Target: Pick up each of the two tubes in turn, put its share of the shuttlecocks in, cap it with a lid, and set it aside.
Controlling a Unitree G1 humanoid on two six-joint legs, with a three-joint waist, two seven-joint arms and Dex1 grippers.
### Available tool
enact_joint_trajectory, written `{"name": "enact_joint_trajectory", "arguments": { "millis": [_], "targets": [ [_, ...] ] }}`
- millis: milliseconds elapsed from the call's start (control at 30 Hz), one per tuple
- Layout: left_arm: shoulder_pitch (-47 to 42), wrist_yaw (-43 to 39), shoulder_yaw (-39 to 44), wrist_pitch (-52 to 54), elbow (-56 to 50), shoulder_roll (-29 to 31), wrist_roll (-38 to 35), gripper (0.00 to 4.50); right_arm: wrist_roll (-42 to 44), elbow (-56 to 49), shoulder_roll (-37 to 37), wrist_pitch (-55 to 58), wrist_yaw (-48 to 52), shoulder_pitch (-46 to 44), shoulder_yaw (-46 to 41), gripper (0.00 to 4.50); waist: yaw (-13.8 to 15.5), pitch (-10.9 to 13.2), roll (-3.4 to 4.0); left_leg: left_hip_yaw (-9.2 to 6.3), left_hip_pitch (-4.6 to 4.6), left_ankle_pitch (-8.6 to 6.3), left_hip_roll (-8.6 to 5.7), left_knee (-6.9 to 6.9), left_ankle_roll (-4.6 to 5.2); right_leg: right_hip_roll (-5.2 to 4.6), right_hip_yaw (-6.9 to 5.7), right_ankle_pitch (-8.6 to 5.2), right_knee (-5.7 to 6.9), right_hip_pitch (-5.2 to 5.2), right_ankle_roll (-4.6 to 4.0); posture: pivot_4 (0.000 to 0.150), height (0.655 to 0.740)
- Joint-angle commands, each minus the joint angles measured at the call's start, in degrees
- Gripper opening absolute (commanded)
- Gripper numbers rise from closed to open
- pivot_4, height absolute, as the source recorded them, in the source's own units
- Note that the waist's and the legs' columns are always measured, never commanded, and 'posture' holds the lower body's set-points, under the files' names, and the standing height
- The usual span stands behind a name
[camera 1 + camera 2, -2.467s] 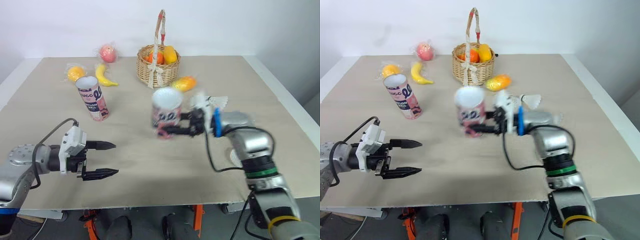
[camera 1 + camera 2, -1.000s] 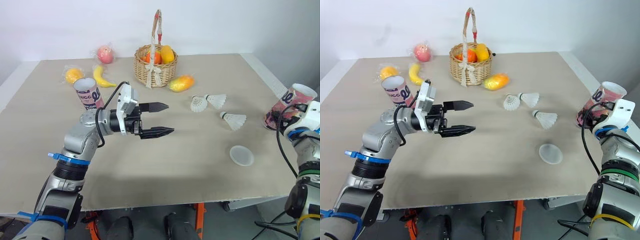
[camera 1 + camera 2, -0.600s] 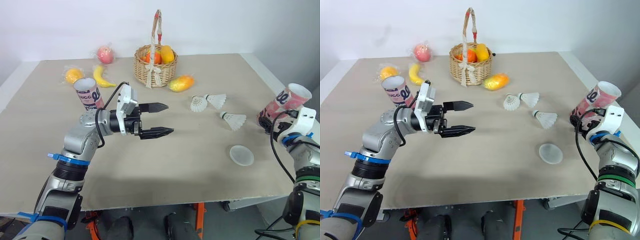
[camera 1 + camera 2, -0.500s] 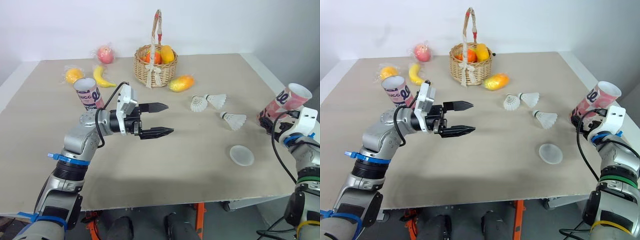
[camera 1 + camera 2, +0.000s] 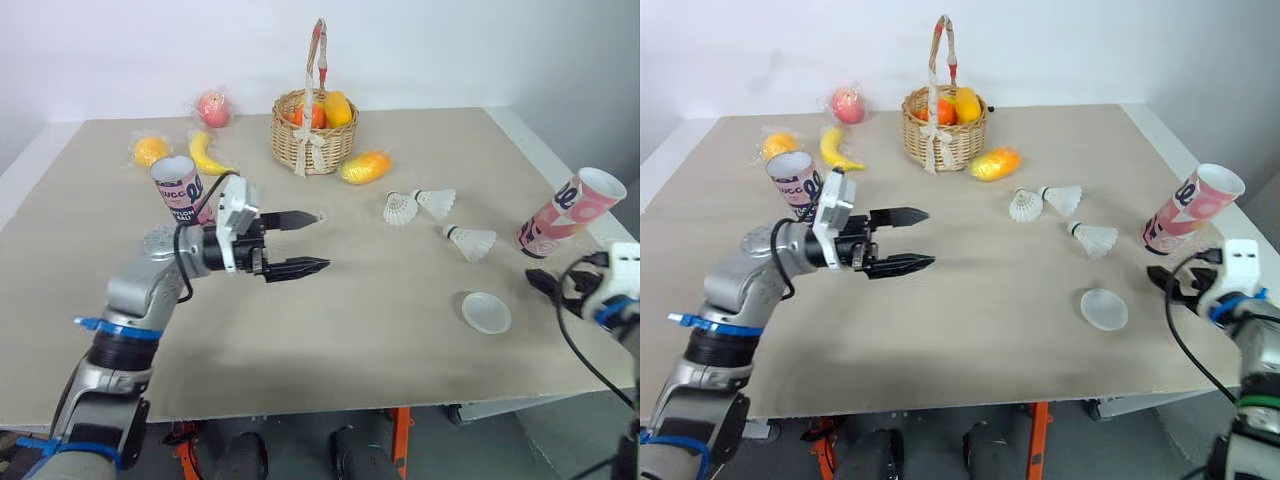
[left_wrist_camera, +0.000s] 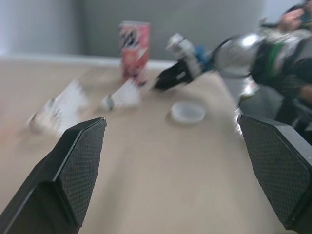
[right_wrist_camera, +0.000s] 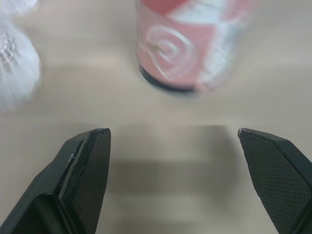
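Right gripper (image 5: 1160, 277) spread, empty, just short of the tube (image 5: 565, 213), which stands mouth up at the desk's (image 5: 350, 340) 3 o'clock edge, presumably parked for loading. Left gripper (image 5: 312, 241) spread, hovering mid-desk, drawing back left from the shuttlecocks (image 5: 418, 204) at 2 o'clock. Second tube (image 5: 180, 190) at 10, lid (image 5: 486, 312) at 4.

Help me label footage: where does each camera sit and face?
Left eye view: head, looking forward and down over the table; left gripper, right gripper show.
Right eye view: beside it, same scene.
Left wrist view: past own fingers toward right gripper, lid, right tube.
Right wrist view: past own fingers at that tube.
Both wrist views share it.
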Motion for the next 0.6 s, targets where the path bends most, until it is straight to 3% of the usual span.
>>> {"name": "enact_joint_trajectory", "arguments": {
  "millis": [33,133,267,400,600],
  "targets": [
    [5.1,5.4,3.6,1.9,-6.0,1.2,-0.8,4.50,7.3,-17.5,-2.5,4.8,7.4,5.2,-4.0,4.47,-0.2,0.0,0.05,0.00,0.00,0.00,0.00,-0.01,0.00,0.00,0.00,-0.13,0.00,0.00,0.23,0.150,0.7400],
    [10.2,12.3,6.9,3.7,-9.3,1.0,-0.4,4.50,12.4,-32.3,-1.2,8.7,9.8,5.9,-1.3,4.47,-0.7,0.0,0.06,-0.04,0.18,0.00,0.07,0.01,-0.01,0.09,0.03,-0.03,0.02,0.10,0.23,0.150,0.7400],
    [15.9,23.5,12.0,4.5,-12.3,-1.2,0.9,4.50,13.5,-44.0,2.7,11.3,9.2,1.9,8.8,4.47,-1.2,0.2,-0.33,-0.43,0.92,0.06,0.04,0.01,0.06,0.25,-0.01,0.12,0.02,0.79,0.14,0.150,0.7400],
    [20.1,30.0,14.7,0.6,-12.3,-3.2,4.2,4.50,11.2,-46.7,8.0,9.5,7.7,-3.1,16.5,4.47,-1.3,0.3,-0.51,-0.54,0.98,0.21,0.00,0.01,0.14,0.26,-0.04,0.06,0.02,0.88,-0.17,0.150,0.7400],
    [20.6,33.6,13.8,-5.0,-7.7,-4.2,9.0,4.50,9.8,-46.7,13.4,8.5,6.8,-8.3,21.2,4.47,-0.6,0.3,-0.58,-0.54,0.67,0.25,-0.18,0.02,0.02,0.11,0.01,0.12,-0.08,0.77,0.18,0.150,0.7400]
  ]
}}
